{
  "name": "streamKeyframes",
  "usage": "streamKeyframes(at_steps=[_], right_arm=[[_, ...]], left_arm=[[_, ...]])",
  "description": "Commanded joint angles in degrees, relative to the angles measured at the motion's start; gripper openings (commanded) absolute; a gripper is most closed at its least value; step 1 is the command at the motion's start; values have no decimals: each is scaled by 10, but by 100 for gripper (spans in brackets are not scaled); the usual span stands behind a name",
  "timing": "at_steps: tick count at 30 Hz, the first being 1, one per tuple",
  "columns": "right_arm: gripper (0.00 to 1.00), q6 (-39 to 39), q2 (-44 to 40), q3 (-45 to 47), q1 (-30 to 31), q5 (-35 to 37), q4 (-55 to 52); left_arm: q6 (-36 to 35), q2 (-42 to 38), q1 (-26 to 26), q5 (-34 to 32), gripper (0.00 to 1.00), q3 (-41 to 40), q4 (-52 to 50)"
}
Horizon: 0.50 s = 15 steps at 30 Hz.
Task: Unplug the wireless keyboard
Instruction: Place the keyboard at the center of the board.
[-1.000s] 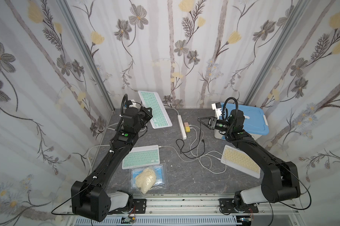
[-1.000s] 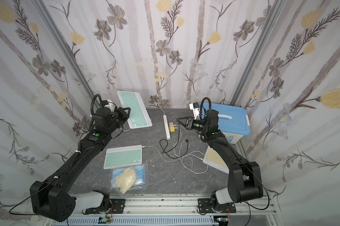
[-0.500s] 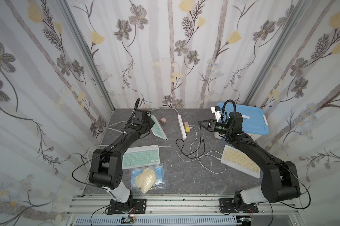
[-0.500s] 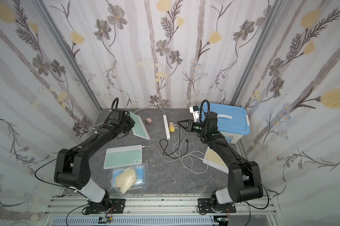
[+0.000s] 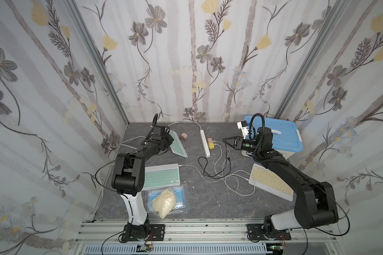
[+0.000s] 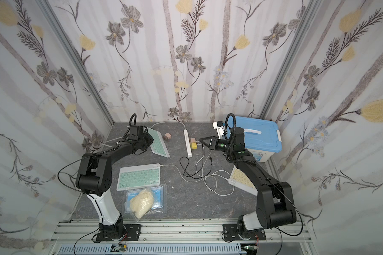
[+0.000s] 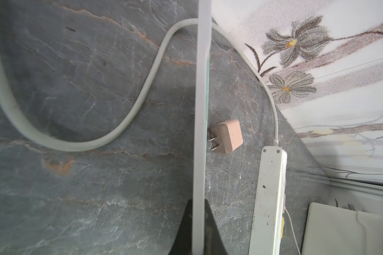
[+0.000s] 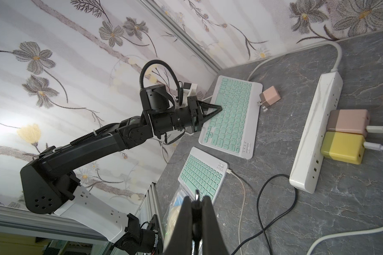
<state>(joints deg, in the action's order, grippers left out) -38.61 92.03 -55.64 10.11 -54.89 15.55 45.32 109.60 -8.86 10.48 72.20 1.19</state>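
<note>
My left gripper (image 5: 169, 141) is shut on the long edge of the far mint wireless keyboard (image 5: 177, 144), which rests tilted on the table near the back left; in the left wrist view its edge (image 7: 200, 110) runs between the closed jaws. I see no cable on it. My right gripper (image 5: 224, 139) hovers just right of the power strip (image 5: 205, 142), shut on a black cable's plug (image 8: 196, 195) whose metal tip pokes past the fingertips. The black cable (image 5: 205, 171) loops on the table below.
A second mint keyboard (image 5: 162, 176) and a yellow keyboard (image 5: 270, 182) each carry a white cable. Pink (image 5: 210, 140) and yellow (image 5: 211, 145) chargers sit in the strip; a loose pink charger (image 5: 184, 135) lies by the held keyboard. Blue-lidded box (image 5: 281, 136) back right, plastic bag (image 5: 166, 199) front.
My left arm has come down and brought the mint keyboard from up by the back wall onto the table, uncovering the loose pink charger. The right gripper has barely moved.
</note>
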Motion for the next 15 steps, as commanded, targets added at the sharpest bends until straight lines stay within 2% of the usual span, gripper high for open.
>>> streamKeyframes(at_steps=[1,8,15], right_arm=[[0,16,-1,-1,1,-4,6],[0,20,2,-2,1,-5,0],[0,17,7,-5,1,-9,4]], left_arm=[[-4,21,3,34,0,10,29],[-8,47,16,37,0,7,20],[-24,53,36,42,21,-17,12]])
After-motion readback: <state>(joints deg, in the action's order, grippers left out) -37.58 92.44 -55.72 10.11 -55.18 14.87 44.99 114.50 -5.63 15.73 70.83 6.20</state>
